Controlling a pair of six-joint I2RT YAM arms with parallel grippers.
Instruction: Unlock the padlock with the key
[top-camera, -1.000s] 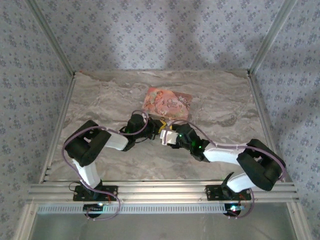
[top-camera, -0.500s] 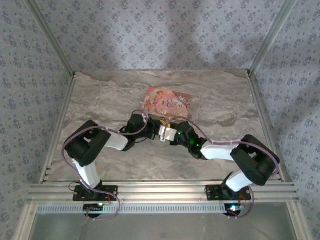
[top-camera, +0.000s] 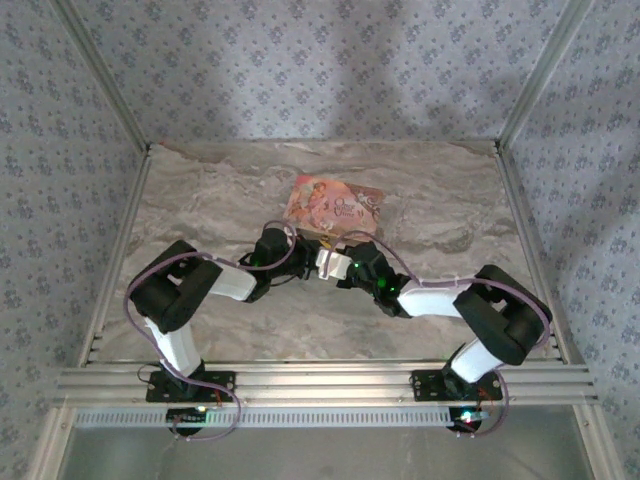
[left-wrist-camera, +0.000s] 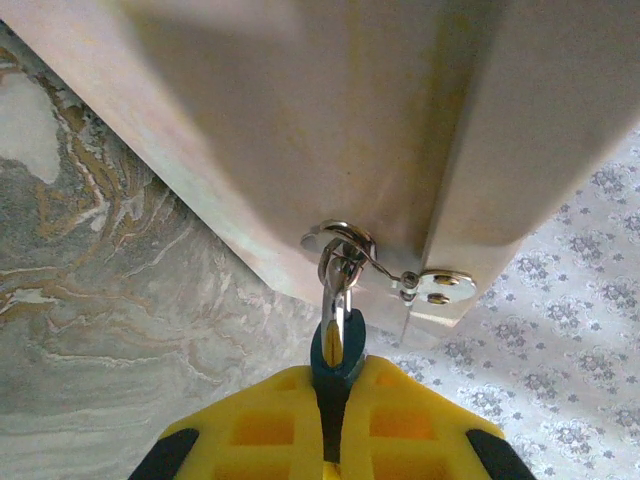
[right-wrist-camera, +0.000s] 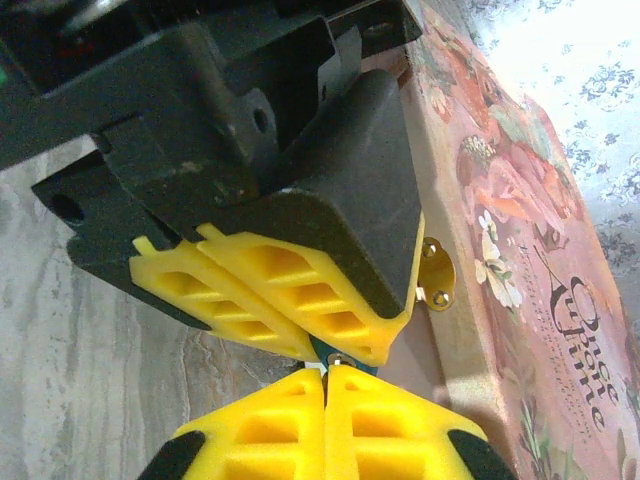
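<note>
Rails (top-camera: 320, 382) edge the marble-patterned counter (top-camera: 200, 210) where two arms (top-camera: 185, 300) are bolted. At mid-counter the left gripper (left-wrist-camera: 335, 372) pinches the one blue padlock (left-wrist-camera: 337, 345), whose silver loop sits at the latch (left-wrist-camera: 435, 288) of the single pink box (top-camera: 335, 203). The right gripper (right-wrist-camera: 326, 378) is pressed closed just beside it; I cannot tell what it pinches. Bare counter lies all round, with papered walls (top-camera: 320, 70) beyond.

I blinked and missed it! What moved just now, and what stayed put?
The right arm folded its elbow in toward the left. Its jaws slid a little forward and left, closer to the jaws of the left arm beside the pink box. The right jaws also closed. The left arm, whose jaws are shut on the padlock, and the box stayed put.
</note>
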